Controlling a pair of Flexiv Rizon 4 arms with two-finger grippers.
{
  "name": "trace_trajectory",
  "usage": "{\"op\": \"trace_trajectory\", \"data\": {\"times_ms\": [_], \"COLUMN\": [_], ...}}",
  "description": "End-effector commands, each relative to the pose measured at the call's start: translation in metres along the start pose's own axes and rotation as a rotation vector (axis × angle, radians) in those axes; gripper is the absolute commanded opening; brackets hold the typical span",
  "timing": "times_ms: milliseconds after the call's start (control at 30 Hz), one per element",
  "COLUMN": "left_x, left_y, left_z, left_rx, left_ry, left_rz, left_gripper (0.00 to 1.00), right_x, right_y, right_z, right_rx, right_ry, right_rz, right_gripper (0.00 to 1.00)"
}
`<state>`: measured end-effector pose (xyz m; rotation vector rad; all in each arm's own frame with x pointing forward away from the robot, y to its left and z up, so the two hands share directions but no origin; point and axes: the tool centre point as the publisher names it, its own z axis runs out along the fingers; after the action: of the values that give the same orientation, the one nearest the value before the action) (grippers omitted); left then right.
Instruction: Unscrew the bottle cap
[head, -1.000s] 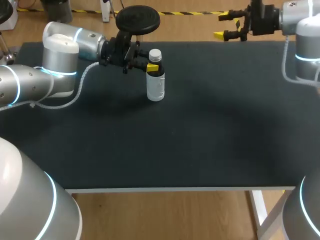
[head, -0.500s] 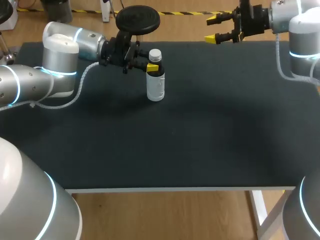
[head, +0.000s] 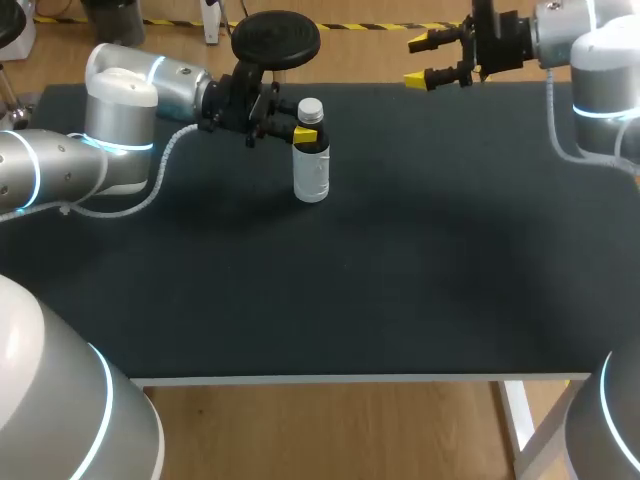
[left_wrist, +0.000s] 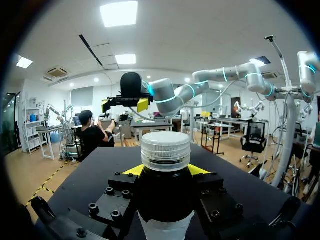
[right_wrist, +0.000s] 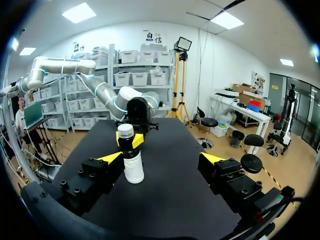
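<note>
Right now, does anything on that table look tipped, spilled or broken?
Nothing stands out. The bottle stands upright on the table, cap on, gripped below the cap by the left tool. The right tool hangs open, apart.

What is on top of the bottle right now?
A white ribbed cap sits on the bottle, nothing above it. The left hand grips just below; the mouth under the cap is hidden.

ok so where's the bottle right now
Head view: the bottle stands upright on the table, far side, left of middle, gripped below its cap by the left gripper.
</note>
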<state>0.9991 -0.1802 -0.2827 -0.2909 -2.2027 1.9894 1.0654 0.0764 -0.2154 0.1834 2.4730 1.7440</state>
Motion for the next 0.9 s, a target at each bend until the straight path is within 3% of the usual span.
{"op": "trace_trajectory", "data": {"times_ms": [33, 367, 900], "left_x": [-0.001, -0.001, -0.001], "left_y": [0.000, 0.000, 0.000], "left_z": [-0.001, -0.001, -0.001], "left_rx": [0.001, 0.001, 0.001], "left_ry": [0.005, 0.005, 0.005], "left_rz": [0.000, 0.000, 0.000], "left_gripper": [0.00, 0.00, 0.00], "right_x": [0.000, -0.006, 0.002], "right_y": [0.000, -0.001, 0.003], "right_z": [-0.001, 0.007, 0.053], "right_rx": [0.003, -0.017, -0.060], "right_ry": [0.002, 0.009, 0.021], "right_rz": [0.000, -0.012, -0.022], "right_gripper": [1.00, 1.00, 1.00]}}
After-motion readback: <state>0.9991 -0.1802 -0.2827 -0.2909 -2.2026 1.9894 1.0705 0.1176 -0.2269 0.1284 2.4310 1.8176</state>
